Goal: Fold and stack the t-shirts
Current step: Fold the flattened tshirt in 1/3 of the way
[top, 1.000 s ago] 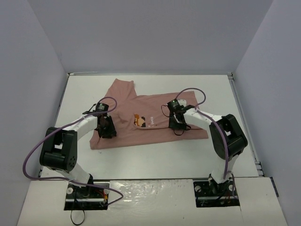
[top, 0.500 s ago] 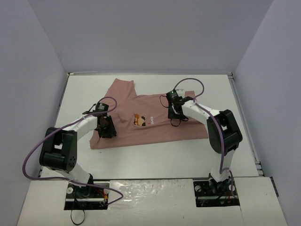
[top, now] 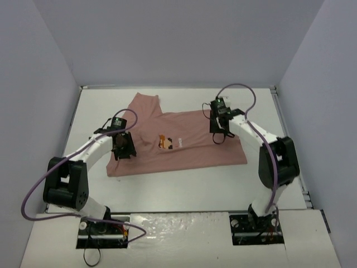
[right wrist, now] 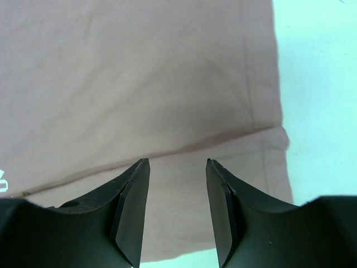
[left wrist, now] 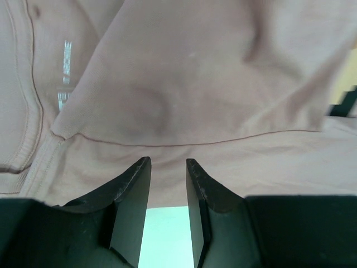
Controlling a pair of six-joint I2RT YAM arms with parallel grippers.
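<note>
Bright, even light w/ soft shadows

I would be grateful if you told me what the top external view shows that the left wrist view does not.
Only top external: the whole t-shirt spread on the table, and the right gripper over its right side. Only left wrist: the collar ribbing and a stitched hem just ahead of the fingers, which stand apart. Both: the pink t-shirt and the left gripper.
</note>
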